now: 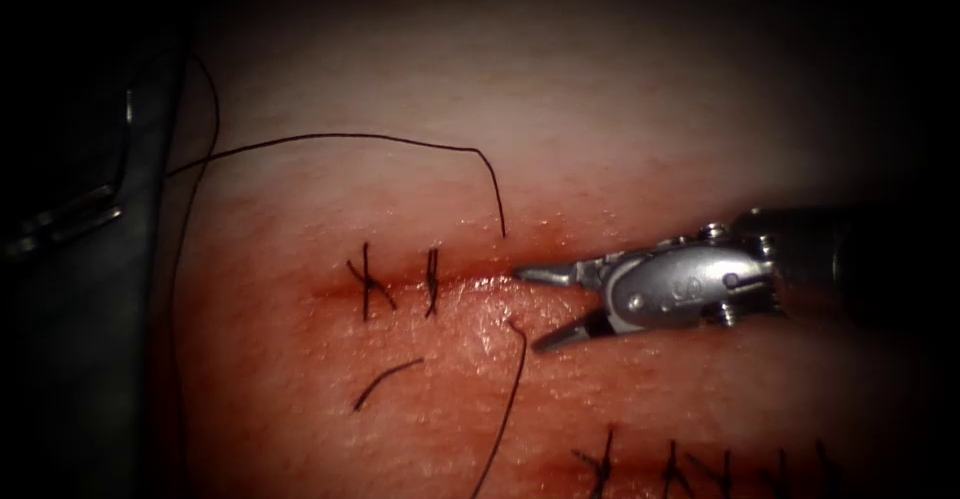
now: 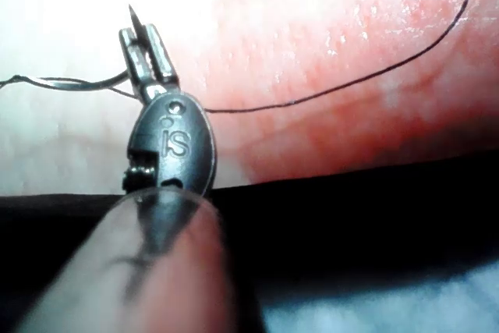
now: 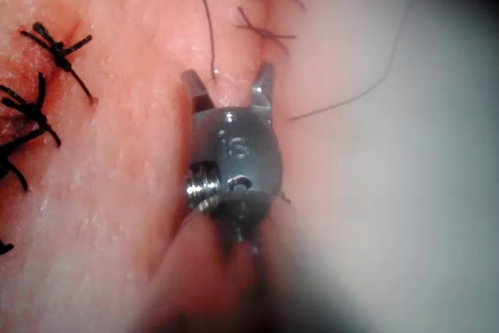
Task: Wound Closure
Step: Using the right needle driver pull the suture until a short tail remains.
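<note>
The tissue (image 1: 620, 129) has a horizontal cut (image 1: 480, 281) with two dark stitches (image 1: 365, 281) at its left end. My right tool (image 1: 530, 309) lies over the cut just right of those stitches, jaws open, one along and one below the cut, holding nothing. The thread (image 1: 340, 137) enters the tissue above the cut and comes out below it, just left of the jaws. In the left wrist view my left tool (image 2: 140, 33) is shut on the needle (image 2: 132, 15), whose point sticks out past the jaws, clear of the tissue. The right wrist view shows the open jaws (image 3: 227, 74) astride the thread (image 3: 203, 13).
A cut end of thread (image 1: 385, 381) lies below the stitches. A second row of knotted stitches (image 1: 680, 469) runs along the bottom right. A dark grey edge (image 1: 90, 309) borders the tissue on the left, with thread trailing down beside it.
</note>
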`<state>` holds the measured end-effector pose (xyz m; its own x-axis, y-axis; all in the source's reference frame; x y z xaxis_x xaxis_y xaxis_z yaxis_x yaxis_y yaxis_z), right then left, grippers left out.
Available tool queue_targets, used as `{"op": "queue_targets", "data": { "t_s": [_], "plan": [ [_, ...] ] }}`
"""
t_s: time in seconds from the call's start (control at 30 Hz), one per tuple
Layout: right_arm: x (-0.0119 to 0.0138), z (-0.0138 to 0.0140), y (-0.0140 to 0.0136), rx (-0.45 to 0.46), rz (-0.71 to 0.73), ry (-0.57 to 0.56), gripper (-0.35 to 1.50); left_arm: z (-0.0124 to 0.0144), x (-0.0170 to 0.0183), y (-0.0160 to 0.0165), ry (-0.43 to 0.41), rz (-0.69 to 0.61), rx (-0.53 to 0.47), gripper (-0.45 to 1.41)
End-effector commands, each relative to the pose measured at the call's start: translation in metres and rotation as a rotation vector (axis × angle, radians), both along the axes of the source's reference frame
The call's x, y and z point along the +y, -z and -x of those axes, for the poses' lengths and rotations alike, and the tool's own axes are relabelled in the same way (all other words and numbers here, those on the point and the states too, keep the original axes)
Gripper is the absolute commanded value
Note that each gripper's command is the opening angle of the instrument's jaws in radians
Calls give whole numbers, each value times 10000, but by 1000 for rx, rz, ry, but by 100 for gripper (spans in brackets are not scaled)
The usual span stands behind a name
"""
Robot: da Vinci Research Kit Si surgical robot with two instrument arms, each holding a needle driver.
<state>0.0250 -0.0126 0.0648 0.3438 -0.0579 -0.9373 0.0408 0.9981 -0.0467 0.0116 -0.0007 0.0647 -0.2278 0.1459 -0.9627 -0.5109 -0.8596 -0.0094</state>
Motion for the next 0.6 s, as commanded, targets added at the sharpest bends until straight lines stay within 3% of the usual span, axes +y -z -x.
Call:
{"op": "queue_targets", "data": {
  "t_s": [0.03,0.13,0.17,0.2,0.23,0.27,0.43,0.6],
  "plan": [
    [-2,-10,-8,3,-3,-2,118,5,1,-6,0,1,0,-45],
    [-7,-15,-11,14,-16,-2,116,5,0,-6,2,1,2,-45],
    [-7,-16,-11,20,-17,2,106,5,0,-6,3,2,4,-45],
    [-7,-15,-11,25,-17,5,78,6,0,-6,5,1,7,-45],
    [-7,-15,-11,31,-33,16,31,6,0,-6,6,1,7,-45],
    [-6,-14,-12,25,-57,49,-35,7,-1,-6,5,2,6,-45],
    [-8,-9,-11,25,-82,63,-35,11,-2,-6,6,6,4,-45],
    [-36,-8,15,48,-75,79,-35,11,-2,-7,6,5,5,-45]
  ]
}}
